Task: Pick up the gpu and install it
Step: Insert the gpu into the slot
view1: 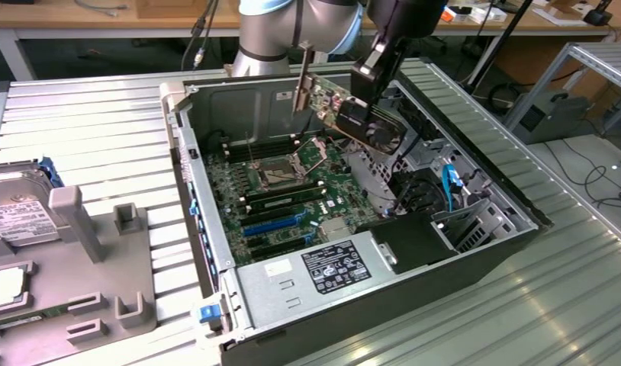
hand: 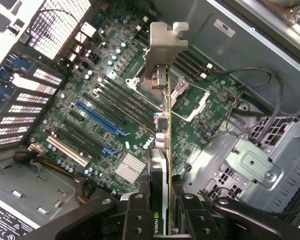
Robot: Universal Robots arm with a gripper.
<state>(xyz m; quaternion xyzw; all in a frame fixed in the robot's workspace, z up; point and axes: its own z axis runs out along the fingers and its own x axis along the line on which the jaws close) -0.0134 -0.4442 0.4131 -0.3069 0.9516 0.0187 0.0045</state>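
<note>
Exterior view: the hand (view1: 374, 70) is holding the gpu (view1: 364, 120) in the air above the open computer case (view1: 239, 95), which is lying on its side on the slatted tabletop (view1: 87, 130). The card is hanging tilted, with its silver end bracket (view1: 304, 72) sticking up toward the far wall of the case. It is touching nothing inside. It is hovering over the motherboard (view1: 290, 194), roughly above the CPU socket (view1: 275, 174). The fan face appears to be turning toward the exterior camera, though the dark surface is hard to read.

Wrist view: the black fingers (hand: 135, 217) are closing narrowly on both faces of the card, gripping it edge-on near the middle of its length. Beneath the card, the long blue expansion slot (hand: 102, 117) is sitting empty, off to one side of the card's line.

Judgement on step: the pick-up is done and the carry and alignment phase is in hand. The install is not yet done, since the connector edge is well above the board.

The seating is calling for three things: the card's lower edge running parallel to the blue slot and directly over it, the bracket lining up with the rear slot openings (hand: 20, 117), and the tilt coming out before any straight press down.
</note>
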